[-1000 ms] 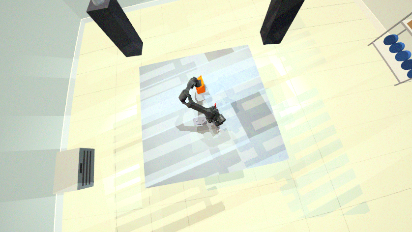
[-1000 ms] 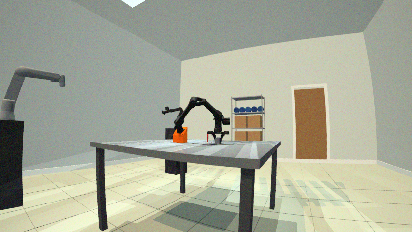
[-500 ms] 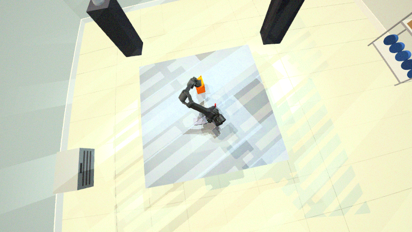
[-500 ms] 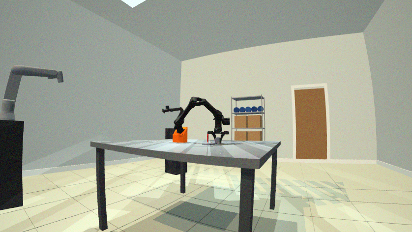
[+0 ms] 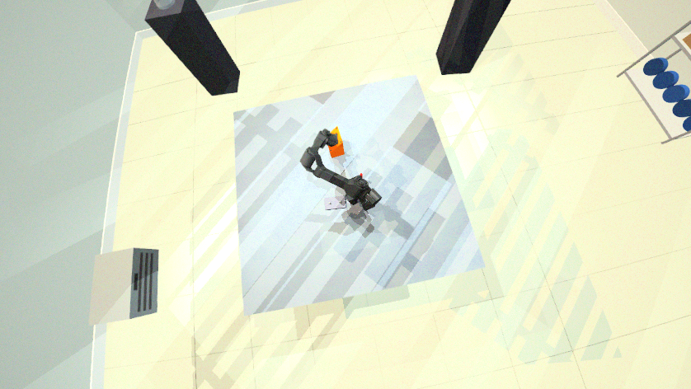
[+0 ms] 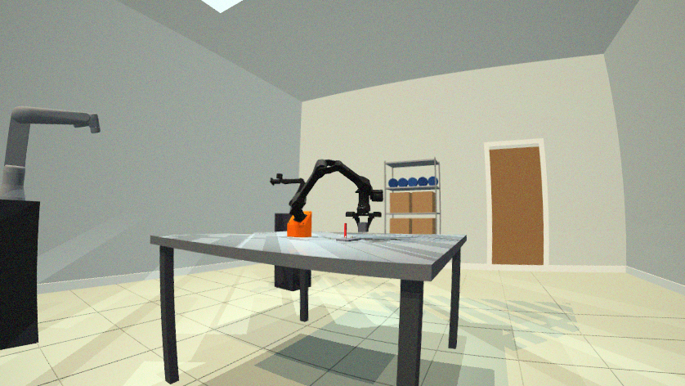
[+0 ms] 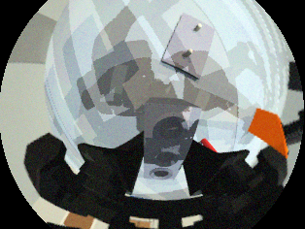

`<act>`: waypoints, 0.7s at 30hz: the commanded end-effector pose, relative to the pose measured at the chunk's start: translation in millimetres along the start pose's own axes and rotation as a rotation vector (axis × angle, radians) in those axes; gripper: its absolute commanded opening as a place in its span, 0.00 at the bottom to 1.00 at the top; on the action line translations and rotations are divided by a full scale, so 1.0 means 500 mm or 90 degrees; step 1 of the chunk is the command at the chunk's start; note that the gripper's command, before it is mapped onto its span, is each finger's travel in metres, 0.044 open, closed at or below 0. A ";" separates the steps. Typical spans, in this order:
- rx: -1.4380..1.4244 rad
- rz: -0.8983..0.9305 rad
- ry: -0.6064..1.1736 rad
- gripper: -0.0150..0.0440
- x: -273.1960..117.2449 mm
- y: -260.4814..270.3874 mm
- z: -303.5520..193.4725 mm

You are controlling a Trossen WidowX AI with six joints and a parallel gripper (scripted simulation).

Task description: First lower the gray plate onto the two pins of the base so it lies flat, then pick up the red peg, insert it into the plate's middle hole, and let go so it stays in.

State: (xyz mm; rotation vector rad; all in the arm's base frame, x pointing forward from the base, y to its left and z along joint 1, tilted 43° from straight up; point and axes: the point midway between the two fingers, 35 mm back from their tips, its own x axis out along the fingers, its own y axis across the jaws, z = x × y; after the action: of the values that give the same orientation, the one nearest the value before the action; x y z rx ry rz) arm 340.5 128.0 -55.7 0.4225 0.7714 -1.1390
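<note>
My gripper is shut on the gray plate, gripping it by its long sides. The plate is raised a little above the table; a large middle hole and a small end hole show in the wrist view. The flat base lies to one side of the plate, its two pins pointing up and bare. The red peg stands upright on the other side, partly hidden by a finger in the wrist view. The arm hides the fingertips in the top view.
An orange block stands at the foot of my arm on the table. Off the table are another arm on a black pedestal and a storage shelf.
</note>
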 end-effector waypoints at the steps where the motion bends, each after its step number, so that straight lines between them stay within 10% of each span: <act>1: 0.005 0.006 0.004 0.25 -0.032 0.006 -0.003; 21: 0.005 0.005 0.005 0.25 -0.160 -0.004 -0.011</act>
State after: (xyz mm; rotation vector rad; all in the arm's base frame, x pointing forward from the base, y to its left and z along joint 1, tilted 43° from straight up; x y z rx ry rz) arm 323.2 173.5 -10.3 0.4226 0.7733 -1.1395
